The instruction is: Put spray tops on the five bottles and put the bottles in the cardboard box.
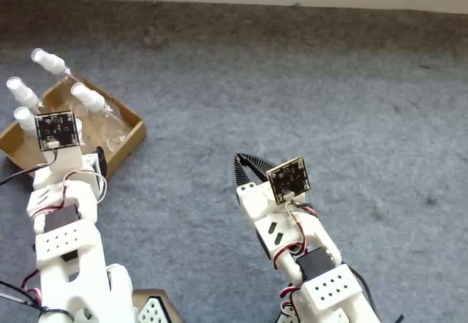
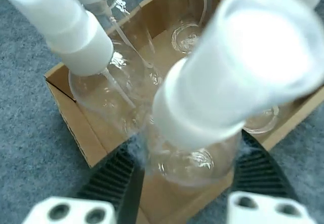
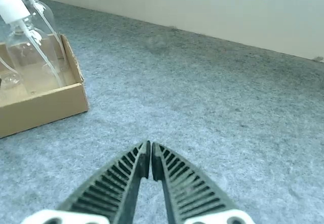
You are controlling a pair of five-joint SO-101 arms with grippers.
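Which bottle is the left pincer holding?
The bottle at the cardboard box's edge nearest that arm, clamped in the left pincer; the others stand farther inside.

bottles [image 1: 111, 124]: clear, white spray tops [image 1: 86, 95] on | standing in brown open-top cardboard box [image 1: 130, 139]

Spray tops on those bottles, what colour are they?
The spray tops are white, clearest in the left wrist view.

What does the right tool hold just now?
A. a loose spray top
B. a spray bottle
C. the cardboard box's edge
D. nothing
D: the right tool is shut on nothing, over bare carpet and apart from the cardboard box; the spray bottle is in the left tool.
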